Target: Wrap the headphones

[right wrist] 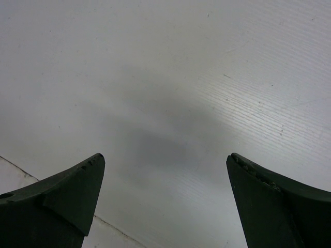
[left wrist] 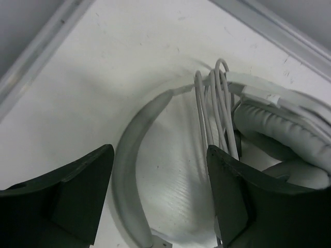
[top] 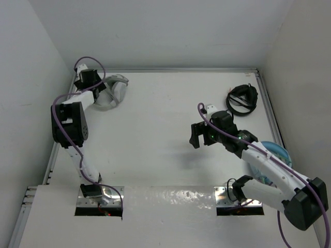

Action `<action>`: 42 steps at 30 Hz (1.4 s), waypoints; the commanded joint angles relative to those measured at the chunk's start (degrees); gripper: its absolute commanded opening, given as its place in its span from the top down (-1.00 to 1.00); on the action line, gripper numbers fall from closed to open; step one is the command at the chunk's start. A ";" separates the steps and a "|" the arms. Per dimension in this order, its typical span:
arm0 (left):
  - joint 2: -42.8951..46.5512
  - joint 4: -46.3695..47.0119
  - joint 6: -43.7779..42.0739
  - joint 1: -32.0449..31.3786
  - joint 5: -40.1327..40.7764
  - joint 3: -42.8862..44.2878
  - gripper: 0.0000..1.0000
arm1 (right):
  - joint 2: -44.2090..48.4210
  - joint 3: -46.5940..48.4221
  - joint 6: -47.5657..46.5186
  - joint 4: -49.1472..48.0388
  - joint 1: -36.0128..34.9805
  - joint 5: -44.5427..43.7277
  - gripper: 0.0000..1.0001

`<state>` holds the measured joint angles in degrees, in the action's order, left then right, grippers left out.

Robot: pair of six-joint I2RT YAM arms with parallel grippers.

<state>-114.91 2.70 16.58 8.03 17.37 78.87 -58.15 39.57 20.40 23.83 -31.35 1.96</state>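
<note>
The white headphones (top: 116, 89) lie at the table's far left corner. In the left wrist view their grey headband (left wrist: 132, 155) curves down between my fingers, the thin pale cable (left wrist: 212, 108) is looped in several turns around the band near a padded earcup (left wrist: 279, 129). My left gripper (top: 101, 87) is open over them (left wrist: 160, 191), the headband near the left finger and the cable by the right finger (left wrist: 243, 201). My right gripper (top: 195, 135) is open and empty above bare table at mid-right (right wrist: 165, 170).
Black headphones (top: 242, 98) lie at the far right. Light blue headphones (top: 276, 152) lie partly under the right arm by the right edge. A metal rail (left wrist: 46, 41) and walls bound the table close to the white headphones.
</note>
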 commanded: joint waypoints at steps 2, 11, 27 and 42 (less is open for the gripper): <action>10.13 -0.23 -2.07 1.37 3.11 2.52 -0.41 | 1.81 1.83 0.69 -0.98 -0.37 -1.78 -0.98; 25.25 -21.21 -16.30 1.72 2.32 -0.73 -0.59 | 8.22 -1.51 3.77 2.35 -0.29 -14.16 -0.98; 45.39 -28.63 -25.11 2.43 -2.87 -28.94 -0.84 | 13.41 -5.20 0.69 6.75 -0.29 -17.25 -0.98; 45.66 -27.05 -22.73 2.43 -2.60 -30.62 -0.80 | 14.82 -8.81 1.22 5.43 -0.29 -17.95 -0.98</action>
<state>-70.59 -26.98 -7.07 9.82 15.16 47.81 -43.33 30.98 21.19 30.70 -31.38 -15.09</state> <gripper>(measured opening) 0.902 0.992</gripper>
